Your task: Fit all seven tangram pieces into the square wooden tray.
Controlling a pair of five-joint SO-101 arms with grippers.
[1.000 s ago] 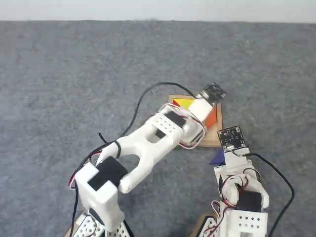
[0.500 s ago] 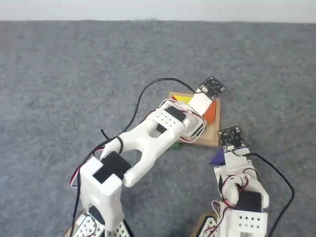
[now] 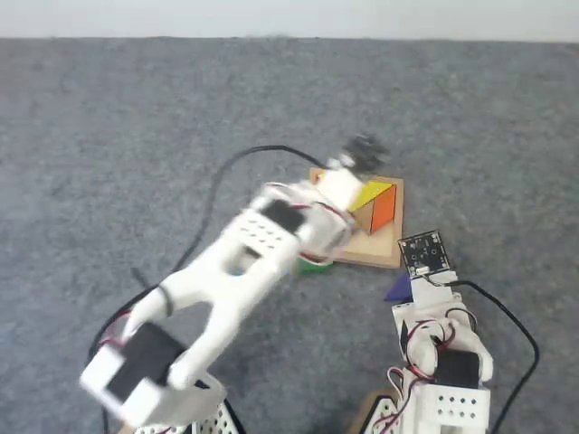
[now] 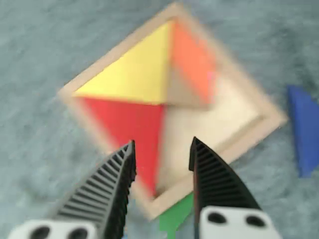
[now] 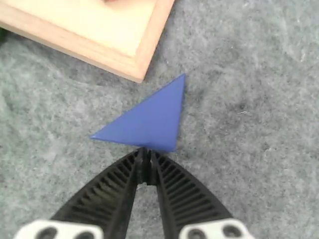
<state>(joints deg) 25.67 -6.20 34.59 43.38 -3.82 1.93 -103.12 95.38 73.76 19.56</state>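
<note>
The square wooden tray [image 4: 117,50] holds a yellow triangle [image 4: 134,74], an orange parallelogram, a small tan triangle and a red triangle [image 4: 127,122]; the rest of its floor is bare wood. My left gripper [image 4: 162,147] hovers open above the tray's near corner, holding nothing. A green piece [image 4: 177,216] lies just outside that corner. In the high view the tray [image 3: 375,251] sits right of centre, with the green piece [image 3: 314,265] at its front left. A blue triangle [image 5: 149,122] lies on the carpet off the tray's corner [image 5: 144,45]. My right gripper [image 5: 146,151] is shut, its tips at the triangle's edge.
Grey carpet covers the whole table. The left arm [image 3: 244,262] stretches diagonally from the front left towards the tray. The right arm [image 3: 439,348] stands at the front right, with the blue triangle [image 3: 398,287] beside it.
The left arm has swung left and back from over the tray, uncovering the yellow and orange pieces. The right arm and the blue triangle have not moved.
</note>
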